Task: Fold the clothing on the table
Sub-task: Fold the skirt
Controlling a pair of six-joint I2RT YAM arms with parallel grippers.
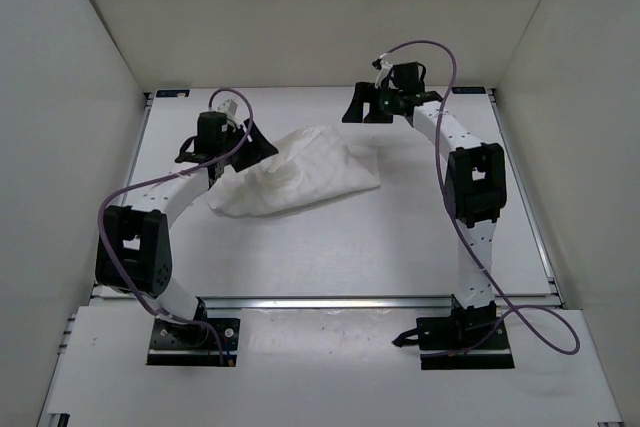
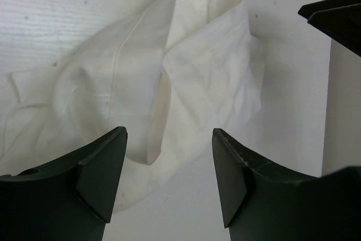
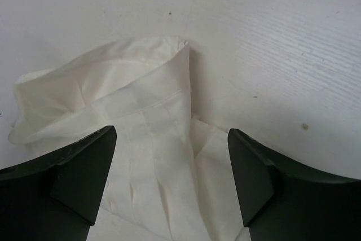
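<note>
Top view: the crumpled white garment [image 1: 300, 175] lies mid-desk [image 1: 380, 257], its long axis roughly left to right. The left hand [image 1: 232, 139] is at its left end, nearer than the right hand [image 1: 372, 107], which is beyond its far corner.
Left wrist: jaws spread and empty, cloth straight ahead.
Right wrist: jaws spread and empty, cloth just ahead.
</note>
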